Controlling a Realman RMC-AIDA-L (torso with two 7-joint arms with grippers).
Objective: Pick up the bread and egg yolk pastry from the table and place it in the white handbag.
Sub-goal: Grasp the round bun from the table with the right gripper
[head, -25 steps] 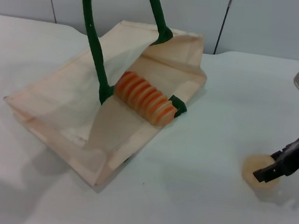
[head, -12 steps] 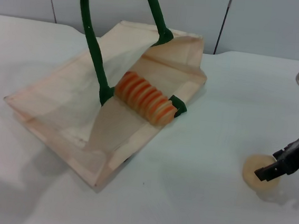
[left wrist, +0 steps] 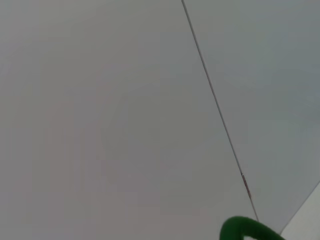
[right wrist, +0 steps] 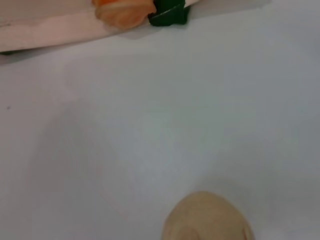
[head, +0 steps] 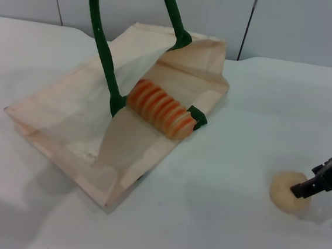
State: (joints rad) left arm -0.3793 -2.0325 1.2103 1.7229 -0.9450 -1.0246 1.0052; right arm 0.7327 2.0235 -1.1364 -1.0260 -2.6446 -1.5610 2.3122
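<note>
Cream handbag (head: 66, 121) lies far left holding the bread (head: 160, 108); my right claw (head: 316, 185) hovers above the pastry (head: 286, 192) on the surface (head: 215, 223), still open.

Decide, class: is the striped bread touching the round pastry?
Apart. The head view shows the bread lying in the mouth of the handbag, while the pastry sits on the table by the right gripper, with bare tabletop between them.

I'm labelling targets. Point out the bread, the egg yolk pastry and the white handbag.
bread (head: 160, 113), head view, middle ridged slices.
egg yolk pastry (head: 283, 192), head view, rounded top.
white handbag (head: 67, 112), head view, flat fabric side.
</note>
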